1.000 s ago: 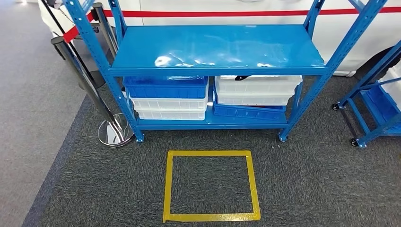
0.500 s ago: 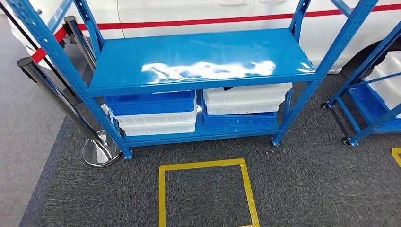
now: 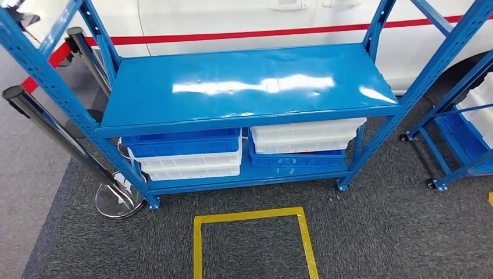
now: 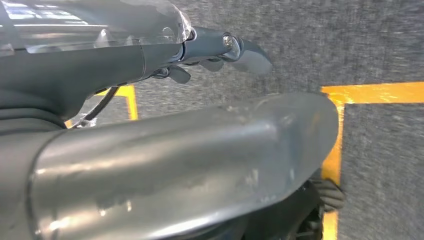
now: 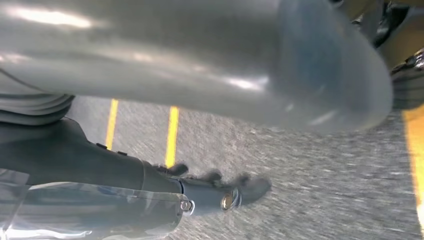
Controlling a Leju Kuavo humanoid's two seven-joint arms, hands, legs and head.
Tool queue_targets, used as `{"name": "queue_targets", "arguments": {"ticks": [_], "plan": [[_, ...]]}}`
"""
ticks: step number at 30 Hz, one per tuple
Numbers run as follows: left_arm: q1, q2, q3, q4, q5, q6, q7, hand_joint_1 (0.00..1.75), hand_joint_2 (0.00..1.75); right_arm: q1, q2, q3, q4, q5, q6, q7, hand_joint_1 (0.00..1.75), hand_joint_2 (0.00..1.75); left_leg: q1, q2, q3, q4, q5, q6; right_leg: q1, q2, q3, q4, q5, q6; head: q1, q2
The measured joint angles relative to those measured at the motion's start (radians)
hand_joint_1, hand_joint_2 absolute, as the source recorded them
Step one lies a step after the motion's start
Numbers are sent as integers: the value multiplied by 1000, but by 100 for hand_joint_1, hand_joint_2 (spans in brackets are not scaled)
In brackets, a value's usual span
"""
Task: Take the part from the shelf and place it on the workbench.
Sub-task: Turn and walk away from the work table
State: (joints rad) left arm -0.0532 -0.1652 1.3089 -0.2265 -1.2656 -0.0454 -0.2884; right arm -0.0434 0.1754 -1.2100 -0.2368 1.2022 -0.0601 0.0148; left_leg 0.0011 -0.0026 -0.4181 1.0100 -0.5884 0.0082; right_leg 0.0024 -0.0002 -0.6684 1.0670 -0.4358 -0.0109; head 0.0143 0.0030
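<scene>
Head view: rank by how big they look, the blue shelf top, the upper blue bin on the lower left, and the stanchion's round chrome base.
1. Blue shelf top, by far the largest.
2. Upper blue bin, of which just the front shows.
3. Chrome base, smallest, though it is partly hidden behind the shelf leg.

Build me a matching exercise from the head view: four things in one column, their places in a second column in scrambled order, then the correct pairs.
Things:
1. white plastic crate with a blue crate on top of it
2. yellow tape square
3. chrome stanchion base
4. red barrier belt in front of the white vehicle

Places:
A. behind the blue metal shelf
B. on the carpet in front of the shelf
C. lower shelf, left stack
D. on the floor by the shelf's left front leg

Pairs: 1-C, 2-B, 3-D, 4-A
</scene>
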Motion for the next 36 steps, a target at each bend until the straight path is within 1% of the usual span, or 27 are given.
{"name": "queue_targets", "arguments": {"ticks": [2, 3, 4, 6, 7, 8, 9, 10, 12, 13, 14, 15, 18, 19, 20, 21, 22, 23, 24, 26, 27, 28, 29, 32, 33, 34, 36], "plan": [[-3, 0, 0, 0, -1, 0, 0, 0, 0, 1, 0, 0, 0, 3, 5, -1, 0, 0, 1, 2, 4, 24, 9, -9, -4, 4, 30, -18, -9, -13, -1, 0], [-4, 0, 1, -1, -2, 0, 0, 0, 0, 2, 0, 0, 0, 4, 8, -2, 0, 0, 2, 2, -13, 63, 11, -13, -5, 4, 48, -26, -15, -19, -3, 0], [-5, 0, 1, -1, -2, -1, 0, 0, 0, 3, 0, -1, 0, 6, 10, -3, 0, 0, 4, 2, -43, 118, 3, -16, -7, 4, 66, -33, -23, -24, -4, 0], [-5, 0, 1, -1, -3, 0, -3, 0, 0, 1, 0, -1, 0, 7, 11, -4, 0, 0, 5, 2, -126, 234, -47, -24, -6, 6, 96, -38, -43, -29, -7, 0], [-4, 0, 1, -1, -4, 1, -5, 0, 0, 0, 0, -2, 0, 8, 12, -4, 0, 0, 6, 2, -162, 266, -76, -27, -6, 9, 111, -38, -54, -29, -6, 0], [-3, 0, 1, -1, -5, 3, -7, 0, 0, -1, 0, -2, 0, 8, 12, -4, 0, 0, 6, 2, -186, 271, -91, -28, -6, 11, 127, -38, -65, -29, -7, 0], [-2, 0, 1, -1, -7, 4, -9, 0, 0, 0, 0, -3, 0, 8, 12, -4, 0, 0, 6, 2, -197, 249, -80, -27, -6, 13, 144, -38, -76, -28, -7, 0], [-1, 0, 1, -1, -8, 6, -10, 0, 0, 0, 0, -3, 0, 8, 12, -4, 0, 0, 6, 1, -199, 201, -39, -23, -5, 15, 161, -38, -88, -26, -7, 0], [2, 1, 2, -1, -10, 10, -12, 0, 0, 1, 2, -5, 0, 9, 12, -4, 0, 0, 0, 1, -200, 95, 83, -9, -4, 18, 182, -37, -108, -21, -6, 0], [2, 2, 2, -1, -11, 12, -13, 0, 0, 0, 3, -6, 0, 9, 12, -5, 0, 0, -3, 1, -201, 63, 127, -1, -4, 20, 185, -37, -117, -16, -5, 0], [2, 2, 2, -2, -11, 14, -13, 0, 0, 0, 4, -6, 1, 9, 12, -5, 0, 0, -7, 0, -204, 50, 149, 5, -5, 22, 185, -37, -123, -10, -4, 0], [1, 2, 3, -2, -11, 15, -14, 0, 0, -3, 5, -7, 1, 10, 12, -5, 0, 0, -10, -1, -203, 49, 146, 10, -4, 24, 188, -39, -127, -3, -3, 0], [0, 1, 3, -3, -11, 16, -15, 0, 0, -6, 5, -7, 0, 11, 11, -5, 0, 0, 1, -1, -182, 20, 155, 22, -3, 17, 194, -28, -150, 13, -1, 0], [-1, 1, 3, -3, -12, 16, -16, 0, 0, -7, 4, -7, 0, 11, 11, -6, 0, 0, 5, 0, -174, 10, 155, 25, -4, 14, 178, 8, -171, 18, 1, 0], [-3, 1, 3, -4, -12, 16, -16, 0, 0, -7, 4, -7, 0, 12, 11, -6, 0, 0, 5, 0, -169, 6, 153, 28, -7, 12, 146, 66, -197, 22, 2, 0], [-4, 1, 3, -4, -12, 17, -16, 0, 0, -8, 4, -8, 0, 13, 11, -6, 0, 0, 5, 1, -166, 4, 151, 30, -10, 11, 106, 133, -223, 27, 3, 0], [-5, 1, 3, -4, -12, 16, -16, 0, 0, -8, 4, -8, 0, 14, 11, -6, 0, 0, 5, 1, -163, 4, 147, 31, -13, 10, 68, 189, -237, 31, 3, 0], [-5, 1, 3, -4, -12, 16, -16, 0, 0, -8, 4, -8, 0, 15, 11, -6, 0, 0, 6, 1, -158, 5, 143, 31, -16, 9, 42, 218, -231, 35, 3, 0], [-5, 1, 3, -4, -12, 16, -16, 0, 0, -8, 4, -8, 0, 15, 11, -7, 0, 0, 7, 1, -152, 5, 138, 29, -19, 8, 35, 209, -204, 38, 4, 0], [-4, 0, 3, -4, -12, 15, -16, 0, 0, -7, 4, -8, 0, 17, 11, -7, 0, 0, 9, -1, -140, 7, 128, 23, -24, 4, 69, 95, -114, 41, 4, 0], [-4, 0, 3, -4, -12, 15, -16, 0, 0, -7, 4, -8, 0, 17, 11, -8, 0, 0, 7, -1, -136, 10, 122, 17, -23, 3, 90, 33, -81, 39, 5, 0], [-5, 0, 3, -4, -12, 16, -17, 0, 0, -7, 4, -8, 0, 17, 11, -8, 0, 0, 6, -1, -134, 11, 117, 10, -23, 2, 106, -11, -62, 35, 5, 0], [-5, 0, 3, -4, -13, 16, -17, 0, 0, -8, 5, -8, 0, 18, 11, -8, 0, 0, 3, -1, -134, 12, 114, 4, -21, 2, 111, -31, -58, 30, 4, 0], [-7, 0, 3, -4, -14, 16, -17, 0, 0, -10, 5, -8, 0, 18, 11, -10, 0, 0, 5, -1, -131, 15, 108, -13, -19, 4, 113, -38, -58, 8, 2, 0], [-7, 0, 3, -4, -14, 16, -17, 0, 0, -10, 5, -8, 0, 18, 11, -11, 0, 0, 7, -1, -137, 33, 94, -19, -19, 3, 114, -41, -56, 0, 0, 0], [-6, 0, 3, -4, -15, 16, -17, 0, 0, -10, 5, -8, 0, 18, 11, -12, 0, 44, 9, -1, -152, 70, 68, -23, -21, 2, 115, -43, -55, -6, -3, 0], [-5, 0, 3, -4, -15, 16, -18, 0, 0, -9, 5, -8, 0, 18, 11, -13, 0, 131, 11, -1, -206, 194, 0, -30, -19, 0, 114, -44, -55, -14, -8, 0]]}}
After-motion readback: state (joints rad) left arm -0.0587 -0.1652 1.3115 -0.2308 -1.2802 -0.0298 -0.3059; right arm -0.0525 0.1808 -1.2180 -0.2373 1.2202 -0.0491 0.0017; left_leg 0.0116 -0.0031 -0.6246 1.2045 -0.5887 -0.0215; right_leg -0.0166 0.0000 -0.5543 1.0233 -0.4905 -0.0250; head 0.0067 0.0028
